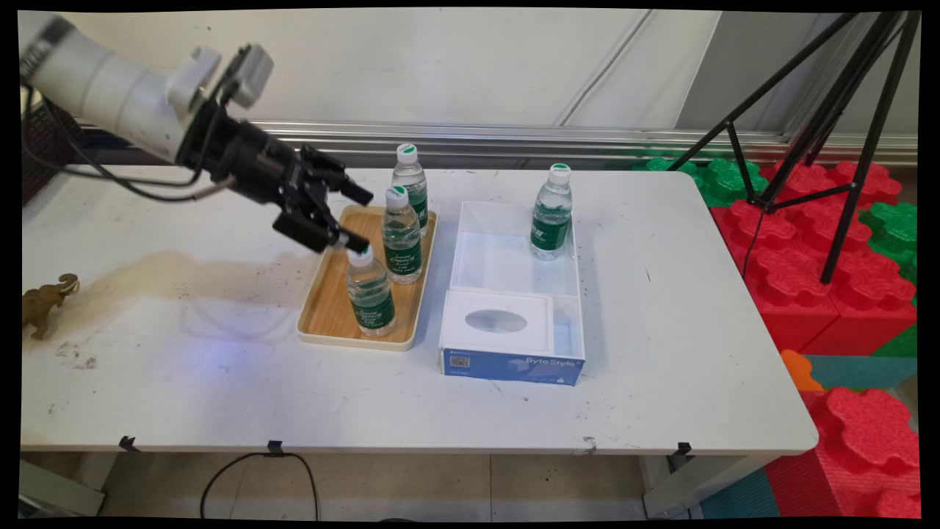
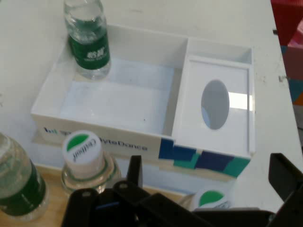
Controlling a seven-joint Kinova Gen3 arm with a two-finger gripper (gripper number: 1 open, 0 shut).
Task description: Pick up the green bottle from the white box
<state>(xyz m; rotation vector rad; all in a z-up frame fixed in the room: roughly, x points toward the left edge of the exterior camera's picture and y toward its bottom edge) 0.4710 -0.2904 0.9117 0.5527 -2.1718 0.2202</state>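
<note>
Clear plastic water bottles with green labels and white caps are what the black two-finger gripper (image 1: 351, 217) hangs over. Three of them stand upright in a shallow wooden tray with a cream rim (image 1: 317, 327): the near bottle (image 1: 371, 292) at the tray's front half, the middle bottle (image 1: 402, 235) just behind it, and the far bottle (image 1: 410, 181) at the tray's back end. The gripper comes in from the left of the tray, tilted downward, its jaws spread apart and holding nothing. The lower fingertip (image 1: 358, 243) sits just above the near bottle's cap, while the upper one points toward the middle bottle; whether either touches cannot be told. In the hand view, the middle bottle's cap (image 2: 82, 146) shows between the linkage and the box beyond.

Just right of the tray lies a white open-topped rectangular box with a blue printed front (image 1: 514, 365). A fourth upright water bottle (image 1: 551, 213) stands in its far right corner, and a white insert with an oval hole (image 1: 498, 322) fills its near end. Far left of the tray, near the white table's (image 1: 661, 353) edge, stands a small golden elephant figurine (image 1: 44, 303).
</note>
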